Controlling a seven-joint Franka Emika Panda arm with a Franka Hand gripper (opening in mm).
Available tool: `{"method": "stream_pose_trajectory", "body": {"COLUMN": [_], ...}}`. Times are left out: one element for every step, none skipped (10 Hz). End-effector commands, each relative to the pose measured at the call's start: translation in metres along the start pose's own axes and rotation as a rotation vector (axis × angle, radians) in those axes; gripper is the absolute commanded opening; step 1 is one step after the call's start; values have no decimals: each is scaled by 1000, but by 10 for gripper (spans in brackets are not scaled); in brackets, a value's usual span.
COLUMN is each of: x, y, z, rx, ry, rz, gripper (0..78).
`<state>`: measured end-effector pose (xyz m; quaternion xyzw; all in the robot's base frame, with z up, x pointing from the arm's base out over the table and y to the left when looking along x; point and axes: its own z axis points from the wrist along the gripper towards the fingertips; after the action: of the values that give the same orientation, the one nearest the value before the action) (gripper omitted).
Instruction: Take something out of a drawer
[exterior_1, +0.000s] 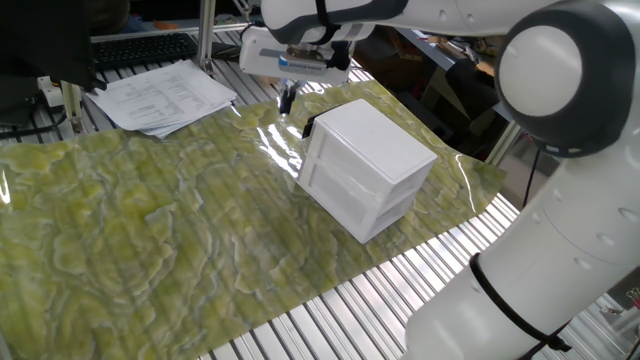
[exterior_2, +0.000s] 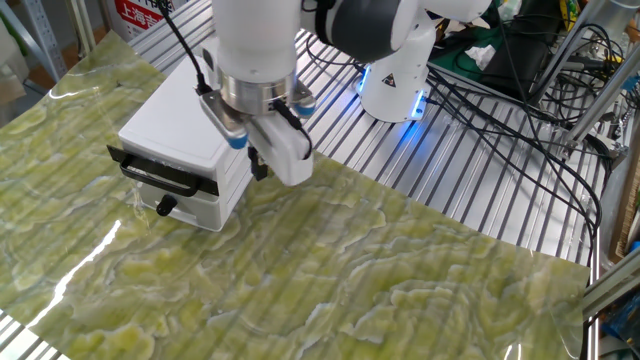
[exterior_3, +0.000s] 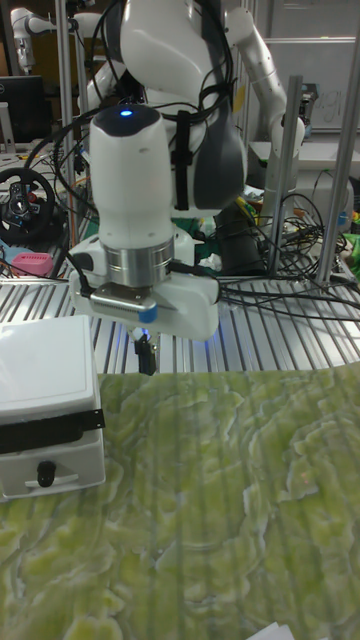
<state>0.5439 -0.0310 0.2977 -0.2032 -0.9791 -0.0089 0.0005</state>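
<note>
The white two-drawer cabinet (exterior_2: 190, 130) stands on the green mat, and both drawers look closed. A black bar handle runs across the front of the upper drawer (exterior_2: 158, 172) (exterior_3: 50, 428); the lower one has a black knob (exterior_2: 165, 207). The something is hidden; no cube shows in any view. My gripper (exterior_2: 257, 167) (exterior_1: 287, 100) (exterior_3: 146, 356) hangs just off the cabinet's side near its front corner, fingers pointing down and pressed together, holding nothing, well above the mat.
Papers (exterior_1: 165, 95) and a keyboard (exterior_1: 140, 48) lie beyond the mat. The robot base (exterior_2: 395, 85) with a blue light and a bundle of cables (exterior_2: 500, 110) sit on the slatted metal table behind the cabinet.
</note>
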Motion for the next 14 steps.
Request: {"method": "stream_pose_trajectory", "body": {"x": [-14,-18,-22,-24,-24,-28,-30,-32,-33,-34,-34,-34,-34,-34], "y": [-10,-12,-16,-18,-18,-27,-30,-31,-32,-33,-33,-33,-33,-33], "z": [1,1,2,2,2,5,6,6,6,6,6,6,6,6], "rx": [-3,-4,-7,-8,-8,-10,-9,-10,-9,-9,-12,-12,-11,-7], "ry": [-11,-21,-26,-26,-26,-31,-32,-29,-26,-25,-19,-18,-20,-23], "rz": [30,39,37,35,35,27,28,36,41,44,50,52,59,67], "gripper": [0,0,0,0,0,0,0,0,0,0,0,0,0,0]}}
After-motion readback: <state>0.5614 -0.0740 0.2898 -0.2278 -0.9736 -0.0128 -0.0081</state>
